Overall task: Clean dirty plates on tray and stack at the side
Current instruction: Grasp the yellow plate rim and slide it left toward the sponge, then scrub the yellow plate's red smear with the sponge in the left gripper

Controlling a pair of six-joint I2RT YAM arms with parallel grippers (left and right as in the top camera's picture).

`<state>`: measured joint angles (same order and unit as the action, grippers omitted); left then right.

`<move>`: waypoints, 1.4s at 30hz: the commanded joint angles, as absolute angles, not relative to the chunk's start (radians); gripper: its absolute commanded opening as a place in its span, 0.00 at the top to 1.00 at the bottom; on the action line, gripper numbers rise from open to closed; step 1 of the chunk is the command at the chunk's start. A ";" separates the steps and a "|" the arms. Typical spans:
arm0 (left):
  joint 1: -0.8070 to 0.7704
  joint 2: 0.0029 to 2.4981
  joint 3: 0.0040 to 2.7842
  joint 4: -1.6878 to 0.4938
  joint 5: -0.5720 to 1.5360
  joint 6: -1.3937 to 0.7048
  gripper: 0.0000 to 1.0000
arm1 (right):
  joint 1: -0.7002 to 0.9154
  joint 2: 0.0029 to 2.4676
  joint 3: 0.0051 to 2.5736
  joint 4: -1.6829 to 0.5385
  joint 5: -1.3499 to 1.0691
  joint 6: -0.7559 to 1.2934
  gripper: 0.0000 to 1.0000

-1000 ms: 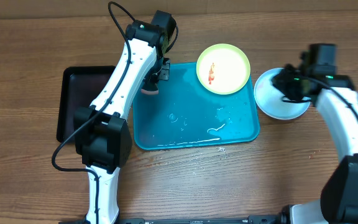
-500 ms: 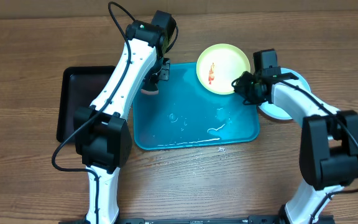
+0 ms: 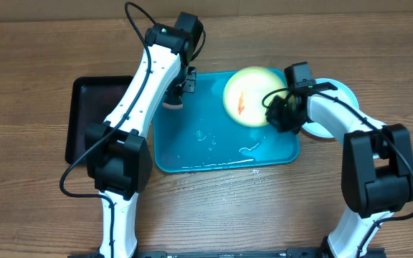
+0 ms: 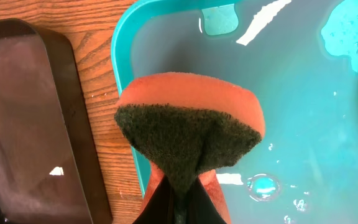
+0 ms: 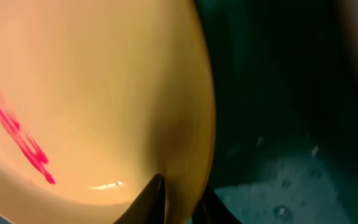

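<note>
Left wrist alone: left gripper [image 4: 178, 202] pressed together on orange sponge with dark scouring face [image 4: 188, 134], over left rim of turquoise rectangular plastic tray [image 3: 192, 159], long axis left-right. Right wrist alone: right gripper [image 5: 182, 202] pinching rim of round yellow-green plastic plate [image 3: 244, 97], face up, 1 red smear [image 5: 17, 137], at tray's far-right corner; bare wet floor nearer.

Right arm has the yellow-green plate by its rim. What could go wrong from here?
1. The right gripper pinches only the thin rim of the yellow-green plate, over a wet tray. The plate could twist or slip out.
2. The white plate lies right beneath the right arm, so a swing might knock it.
3. The red smear is uncleaned, and the sponge in the left gripper is far off.
</note>
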<state>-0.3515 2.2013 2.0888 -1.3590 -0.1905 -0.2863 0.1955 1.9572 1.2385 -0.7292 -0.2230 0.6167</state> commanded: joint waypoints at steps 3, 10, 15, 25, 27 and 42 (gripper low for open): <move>-0.345 2.199 2.106 -1.361 -0.181 -0.304 0.96 | 0.281 1.968 1.229 -0.826 -0.303 0.548 0.85; -0.346 2.199 2.106 -1.357 -0.182 -0.304 0.96 | 0.411 1.968 1.232 -0.870 -0.361 0.522 0.85; -0.347 2.199 2.106 -1.357 -0.182 -0.304 0.96 | 0.431 1.967 1.264 -0.867 -0.340 0.487 0.80; -0.347 2.199 2.106 -1.357 -0.181 -0.304 0.95 | 0.372 1.977 1.314 -0.757 -0.172 0.206 0.59; -0.347 2.199 2.106 -1.357 -0.181 -0.304 0.96 | 0.371 1.993 1.314 -0.717 -0.173 0.154 0.59; -0.347 2.199 2.106 -1.353 -0.163 -0.304 0.96 | 0.369 2.036 1.314 -0.711 -0.196 0.215 0.82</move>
